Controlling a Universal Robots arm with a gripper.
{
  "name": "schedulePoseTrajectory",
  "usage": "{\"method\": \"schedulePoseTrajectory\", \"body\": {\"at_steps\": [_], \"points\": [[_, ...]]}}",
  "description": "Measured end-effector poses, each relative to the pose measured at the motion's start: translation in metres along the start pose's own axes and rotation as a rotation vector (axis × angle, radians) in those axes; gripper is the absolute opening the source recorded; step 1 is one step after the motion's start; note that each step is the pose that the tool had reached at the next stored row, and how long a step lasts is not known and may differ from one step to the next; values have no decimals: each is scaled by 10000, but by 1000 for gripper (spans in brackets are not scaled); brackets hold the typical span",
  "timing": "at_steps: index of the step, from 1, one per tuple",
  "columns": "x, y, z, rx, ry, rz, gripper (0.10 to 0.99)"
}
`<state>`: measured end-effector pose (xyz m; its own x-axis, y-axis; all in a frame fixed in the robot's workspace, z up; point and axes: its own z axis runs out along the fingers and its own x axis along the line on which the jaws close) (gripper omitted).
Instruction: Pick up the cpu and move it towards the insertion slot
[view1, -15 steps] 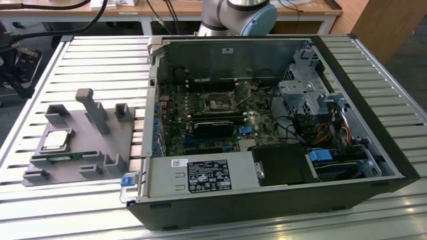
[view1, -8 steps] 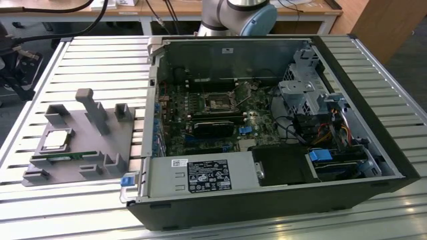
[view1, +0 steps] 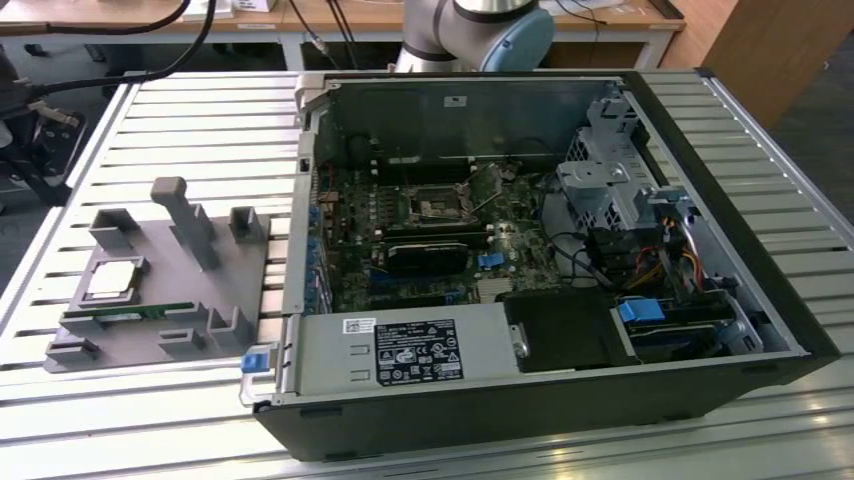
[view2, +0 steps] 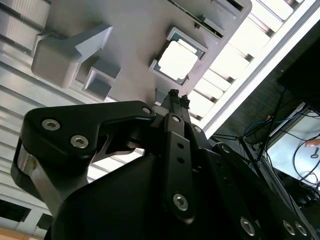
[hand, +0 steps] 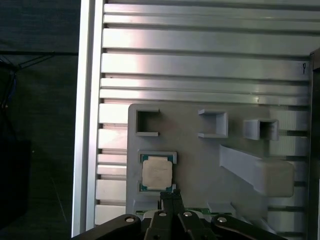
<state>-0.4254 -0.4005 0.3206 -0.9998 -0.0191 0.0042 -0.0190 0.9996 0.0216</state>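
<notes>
The cpu (view1: 114, 280) is a flat silvery square lying in a recess of the grey holder (view1: 200, 300) on the slatted table, at the exterior view's left. In both wrist views the cpu (view2: 177, 61) (hand: 157, 173) lies below and just beyond my gripper (view2: 176, 95) (hand: 170, 195). The black fingers are pressed together with nothing between them, and they hang well above the holder. The insertion slot (view1: 438, 205) is a shiny square frame with a dark centre on the motherboard inside the open computer case.
A thin green memory stick (view1: 127, 313) lies in the holder near the cpu. Grey posts (view1: 187, 220) rise from the holder. The black computer case (view1: 561, 400) lies open at the exterior view's right, full of cables and drive cages. The arm's base (view1: 474, 25) stands behind it.
</notes>
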Motion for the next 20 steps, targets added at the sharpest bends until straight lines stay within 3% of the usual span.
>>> {"method": "schedulePoseTrajectory", "body": {"at_steps": [20], "points": [[42,-7,167,7,2,1,106]]}}
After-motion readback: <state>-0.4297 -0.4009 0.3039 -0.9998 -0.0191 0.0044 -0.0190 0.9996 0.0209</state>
